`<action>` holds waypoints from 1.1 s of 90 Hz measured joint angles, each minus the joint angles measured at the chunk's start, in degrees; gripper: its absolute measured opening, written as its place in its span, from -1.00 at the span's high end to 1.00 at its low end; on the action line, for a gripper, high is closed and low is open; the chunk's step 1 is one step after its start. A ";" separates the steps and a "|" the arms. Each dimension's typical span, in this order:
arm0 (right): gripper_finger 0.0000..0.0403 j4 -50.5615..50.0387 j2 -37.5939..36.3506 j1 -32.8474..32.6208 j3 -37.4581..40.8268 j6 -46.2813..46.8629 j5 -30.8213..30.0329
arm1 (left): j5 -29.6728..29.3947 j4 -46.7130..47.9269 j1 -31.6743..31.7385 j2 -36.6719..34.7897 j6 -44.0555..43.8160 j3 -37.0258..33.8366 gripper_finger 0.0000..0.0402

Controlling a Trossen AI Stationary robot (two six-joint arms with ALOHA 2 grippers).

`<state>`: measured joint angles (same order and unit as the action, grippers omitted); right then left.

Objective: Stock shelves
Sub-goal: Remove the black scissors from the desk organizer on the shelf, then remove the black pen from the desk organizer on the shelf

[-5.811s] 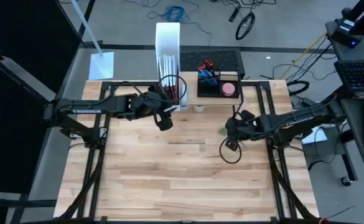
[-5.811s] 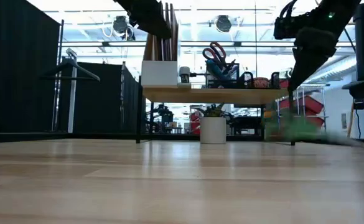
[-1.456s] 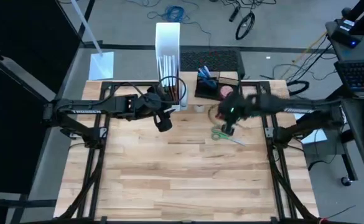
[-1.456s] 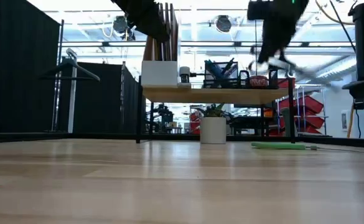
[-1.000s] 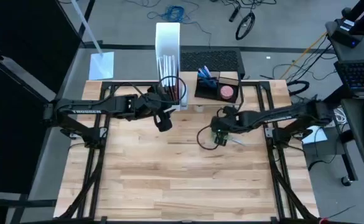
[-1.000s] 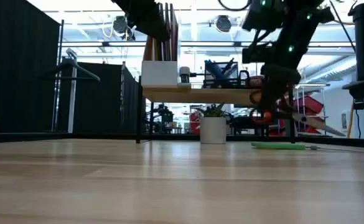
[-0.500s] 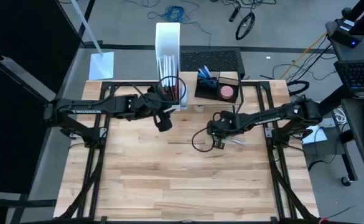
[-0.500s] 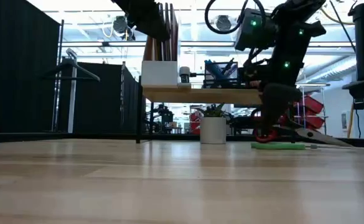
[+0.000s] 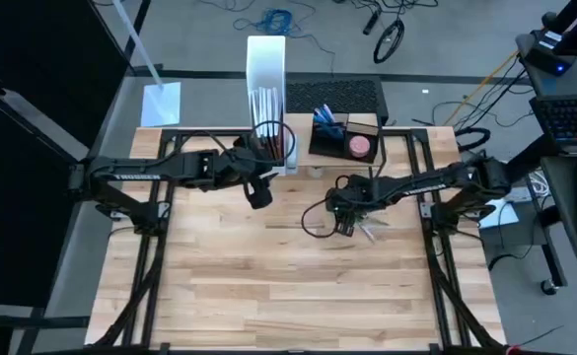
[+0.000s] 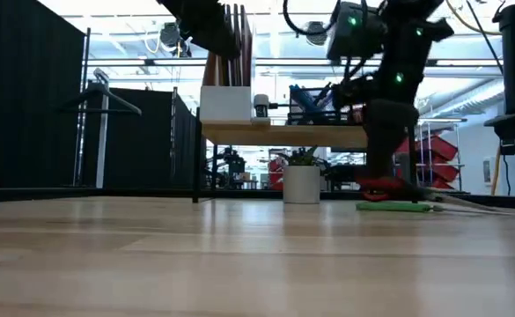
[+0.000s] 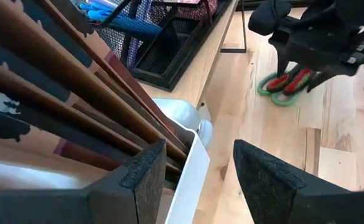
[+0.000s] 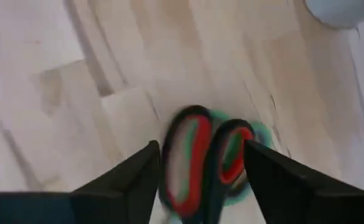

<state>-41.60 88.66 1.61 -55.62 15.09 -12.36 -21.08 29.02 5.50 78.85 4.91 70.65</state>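
The shelves' light-wood top (image 10: 283, 134) carries a white file box (image 9: 266, 74) of brown folders and a black organizer (image 9: 345, 133). My right gripper (image 9: 345, 223) is down at the table in front of the shelves, shut on red scissors (image 10: 385, 185). These sit on top of green scissors (image 10: 396, 207) that lie flat on the table. My left gripper (image 9: 260, 192) hangs open above the file box's front wall (image 11: 191, 168) and touches nothing. My right gripper has the red scissors' two handle loops (image 12: 197, 155) between its fingers, one finger (image 12: 122, 180) on each outer side. The fingers come from above, pointing down. The loops rest on the green scissors' handles (image 12: 256, 134), and the blades (image 10: 455, 202) lie low toward the table's right edge.
The organizer holds blue pens (image 9: 325, 116) and a pink round thing (image 9: 363, 144). A white pot (image 10: 301, 183) shows below the shelf top. Black frame rails (image 9: 155, 256) run along both table sides. Bare wood lies across the near half (image 9: 288, 286).
My right gripper has come down toward the table with the red scissors. The scissors hung clear a second ago. Their handles now sit on the green scissors and their blades have dropped to the table. The left arm has kept still.
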 joint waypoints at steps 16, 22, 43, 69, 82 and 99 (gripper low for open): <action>-0.08 -4.97 -0.04 0.00 -5.93 -3.32 2.07 | 0.00 0.03 0.00 0.00 0.00 0.00 0.12; -0.06 -7.30 -0.04 0.00 -8.76 -5.11 1.98 | -0.01 0.21 0.00 0.00 0.00 0.00 0.12; -0.01 -10.03 -4.94 3.15 -15.91 -13.41 1.43 | 0.00 0.79 -0.16 0.00 -0.09 0.00 0.12; 0.05 -1.09 -18.85 15.93 -16.83 -18.64 1.33 | -0.02 0.22 -0.34 -2.21 0.07 0.00 0.12; 0.06 5.34 -21.45 21.43 -16.83 -19.82 1.32 | 0.00 0.27 -0.26 -2.21 0.37 0.00 0.12; 0.08 10.64 -20.18 25.84 -16.83 -20.54 1.52 | 0.00 0.46 -0.26 -2.21 0.35 0.00 0.12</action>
<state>-30.96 68.48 27.45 -72.44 -5.46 -10.84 -21.08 29.47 5.23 76.64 5.26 70.65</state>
